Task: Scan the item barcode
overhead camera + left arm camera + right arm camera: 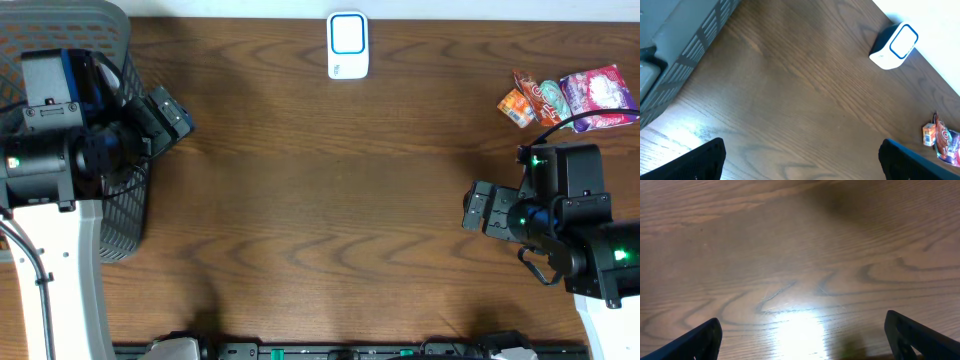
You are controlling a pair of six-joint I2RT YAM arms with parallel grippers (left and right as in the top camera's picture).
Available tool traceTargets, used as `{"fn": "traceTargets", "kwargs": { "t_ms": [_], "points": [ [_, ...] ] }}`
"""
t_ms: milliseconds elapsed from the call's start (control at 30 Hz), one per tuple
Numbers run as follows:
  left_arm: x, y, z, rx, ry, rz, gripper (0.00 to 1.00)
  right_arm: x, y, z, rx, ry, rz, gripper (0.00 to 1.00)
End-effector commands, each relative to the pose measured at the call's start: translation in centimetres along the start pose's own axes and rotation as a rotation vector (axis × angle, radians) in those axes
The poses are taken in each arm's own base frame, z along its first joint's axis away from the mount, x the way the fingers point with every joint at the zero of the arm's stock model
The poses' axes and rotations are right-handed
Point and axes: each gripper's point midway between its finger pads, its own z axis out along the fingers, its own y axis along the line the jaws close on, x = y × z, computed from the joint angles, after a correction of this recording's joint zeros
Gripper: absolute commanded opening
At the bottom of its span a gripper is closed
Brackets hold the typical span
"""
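From above, the items for scanning are four snack packets near the far right corner of the table (300,200): a small orange packet (517,106), a red packet, a teal packet and a bigger pink packet (598,97). They lie in one group and seem to touch or overlap. The white barcode scanner (348,45) stands at the middle of the far edge, well apart from them. A grey basket (100,15) sits at the far left corner. The left gripper (168,115) hangs beside the basket and the right gripper (478,208) is near the right edge, on the near side of the packets. Both are spread wide and hold nothing.

In the left wrist view, the two fingertips (700,160) are far apart with only bare wood between them. The scanner, the orange packet and part of the red one are in sight ahead.

In the right wrist view, the fingers (695,340) are also fully apart over empty wood. No packet is visible here.

The packets are probably very light, soft and crinkly, with a smooth foil that can slip and bend. I would pinch one at its flat sealed end, gently, so the printed face stays free. Where the barcode is, I cannot tell.
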Motion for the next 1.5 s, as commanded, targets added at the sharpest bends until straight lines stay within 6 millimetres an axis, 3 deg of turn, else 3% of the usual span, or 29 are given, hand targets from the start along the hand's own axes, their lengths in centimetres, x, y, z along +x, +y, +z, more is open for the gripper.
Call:
{"fn": "traceTargets", "kwargs": {
  "t_ms": [0,433,667,1000,1467],
  "points": [
    [-0.1,0.2,-0.2,-0.009,-0.009,0.006,0.98,0.0,-0.2,0.1,0.010,-0.005,-0.015,0.99],
    [-0.1,0.2,-0.2,-0.009,-0.008,0.006,0.98,-1.5,0.1,-0.8,-0.053,-0.181,-0.049,0.99],
    [-0.1,0.2,-0.2,-0.010,-0.009,0.006,0.98,-1.7,0.6,-0.6,-0.165,-0.413,-0.139,0.99],
    [-0.1,0.2,-0.2,-0.010,-0.009,0.006,0.98,-0.4,-0.5,0.1,-0.220,-0.713,-0.146,0.99],
    [-0.1,0.2,-0.2,-0.009,-0.008,0.006,0.98,-0.2,-1.2,1.9,-0.246,-0.950,-0.158,0.99]
  ]
}}
